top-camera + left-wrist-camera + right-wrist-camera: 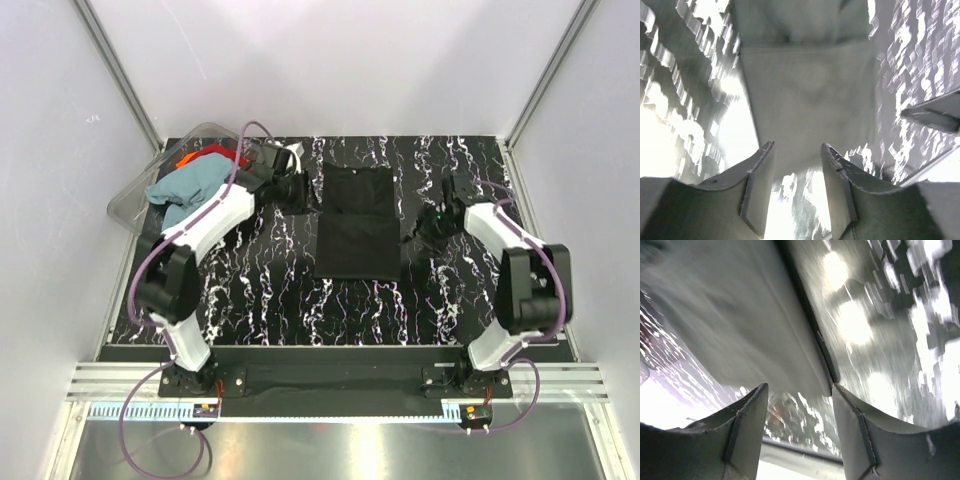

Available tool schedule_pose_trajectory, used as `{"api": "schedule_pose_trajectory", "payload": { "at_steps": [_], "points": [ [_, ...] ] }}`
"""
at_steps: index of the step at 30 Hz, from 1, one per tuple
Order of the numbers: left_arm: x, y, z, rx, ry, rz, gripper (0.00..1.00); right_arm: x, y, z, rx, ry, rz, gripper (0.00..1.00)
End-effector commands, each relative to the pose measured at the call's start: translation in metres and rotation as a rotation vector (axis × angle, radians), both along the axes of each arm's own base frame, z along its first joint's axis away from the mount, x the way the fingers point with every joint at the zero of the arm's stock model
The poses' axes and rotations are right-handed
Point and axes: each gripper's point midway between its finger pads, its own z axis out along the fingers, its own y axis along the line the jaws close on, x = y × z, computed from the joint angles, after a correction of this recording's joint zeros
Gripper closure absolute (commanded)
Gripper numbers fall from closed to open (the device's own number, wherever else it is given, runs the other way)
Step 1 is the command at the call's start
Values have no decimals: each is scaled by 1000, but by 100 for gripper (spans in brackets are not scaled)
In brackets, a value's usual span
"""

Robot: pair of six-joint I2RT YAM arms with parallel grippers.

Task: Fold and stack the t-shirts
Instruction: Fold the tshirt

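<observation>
Black tabletop [260, 290] veined with white like marble, black t-shirt [355, 220] folded into a long flat rectangle lying near its middle, long side running from near to far, clear plastic tub [125, 205] sitting at the far left corner, apart from the shirt

Black t-shirt [355, 222]: folded into a long flat rectangle, lying at the centre of the marbled table [260, 290], long side running away from the arm bases, with a crease across the middle. Teal-blue t-shirt [188, 188]: unfolded and crumpled inside the clear plastic tub [128, 205] at the far left. Red-orange t-shirt [200, 156]: bunched behind it in the same tub, mostly covered.
</observation>
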Motion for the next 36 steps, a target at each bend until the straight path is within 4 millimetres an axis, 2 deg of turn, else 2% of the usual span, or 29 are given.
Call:
{"api": "schedule_pose_trajectory", "payload": {
  "at_steps": [1, 2, 3, 4, 6, 8, 9, 11, 12, 13, 15, 16, 21, 28, 36],
  "points": [
    [-44, 25, -28, 99, 76, 50, 52, -28, -2, 6, 23, 25, -143, 38],
    [-52, 26, -32, 108, 81, 49, 52, -33, -1, 6, 40, 34, -175, 38],
    [-68, 31, -48, 135, 116, 49, 51, -37, -1, 7, 52, 32, -194, 38],
    [-76, 26, -44, 122, 100, 44, 50, -49, 0, 4, 60, 38, -213, 37],
    [-95, 28, -56, 119, 124, 50, 48, -50, 4, 5, 99, 25, -273, 38],
    [-100, 15, -58, 34, 134, 57, 46, -59, 9, -1, 134, 32, -315, 38],
    [-111, 16, -72, 24, 170, 64, 45, -54, 11, 0, 152, 0, -318, 39],
    [-111, 7, -76, -44, 173, 94, 44, -60, 18, -10, 151, 19, -325, 40],
    [-119, 10, -89, -44, 197, 105, 44, -59, 22, -11, 156, 9, -313, 41],
    [-115, 4, -90, -79, 182, 124, 44, -62, 27, -17, 155, 22, -300, 41],
    [-122, 7, -107, -67, 211, 150, 44, -58, 31, -20, 156, 7, -305, 42],
    [-121, 4, -109, -75, 207, 165, 44, -61, 33, -27, 150, 21, -308, 42],
    [-127, 4, -128, -31, 232, 195, 44, -59, 28, -43, 114, 13, -349, 45],
    [-121, 12, -139, 10, 225, 260, 47, -66, 22, -56, 103, 7, -414, 50],
    [-117, 11, -152, 30, 246, 279, 50, -63, 23, -66, 112, 4, -420, 62]
  ]
}}
